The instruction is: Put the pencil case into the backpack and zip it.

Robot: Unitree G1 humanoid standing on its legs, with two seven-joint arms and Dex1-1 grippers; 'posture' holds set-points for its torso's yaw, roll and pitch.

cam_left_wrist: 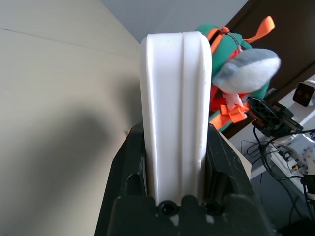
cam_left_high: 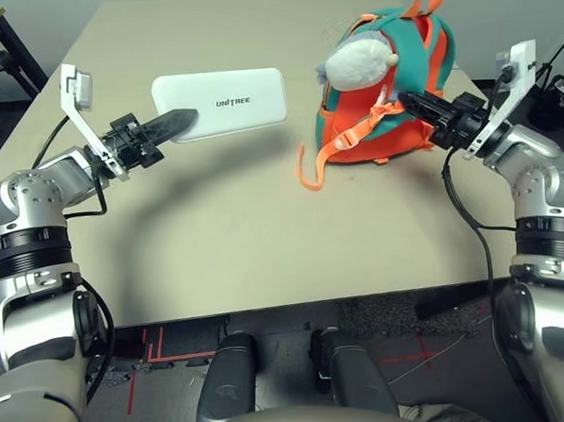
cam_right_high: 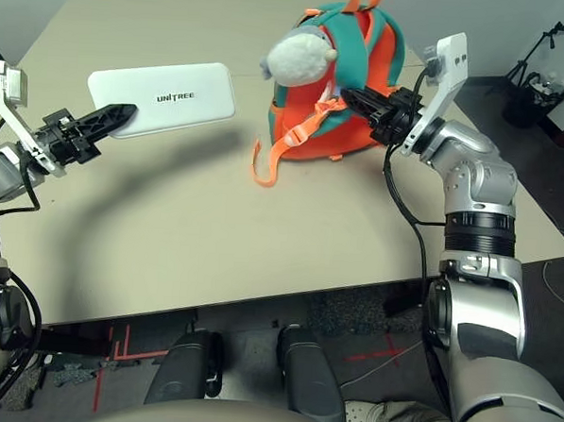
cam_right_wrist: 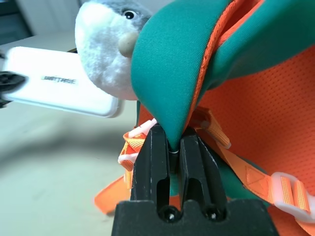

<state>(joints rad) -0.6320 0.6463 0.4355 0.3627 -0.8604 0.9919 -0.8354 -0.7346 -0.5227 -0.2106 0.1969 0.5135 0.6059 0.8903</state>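
White case held up at left, backpack strap pinched at right

A broad beige tabletop spreads beneath both grippers, with a shadow below the left one. Past its near edge is a dark floor marked with red lines; outward from the right gripper, off the table, are a black tripod and a black bin.

Between the grippers, nearer the right, a grey-and-white plush figure and a loose orange strap with a pale buckle stand in the way.

The left gripper, parted to the case's thickness, grips the flat white rounded pencil case above the table, outside the backpack. The right gripper, nearly closed, pinches a teal, orange-edged strap of the teal-and-orange fabric backpack, upright on the table.
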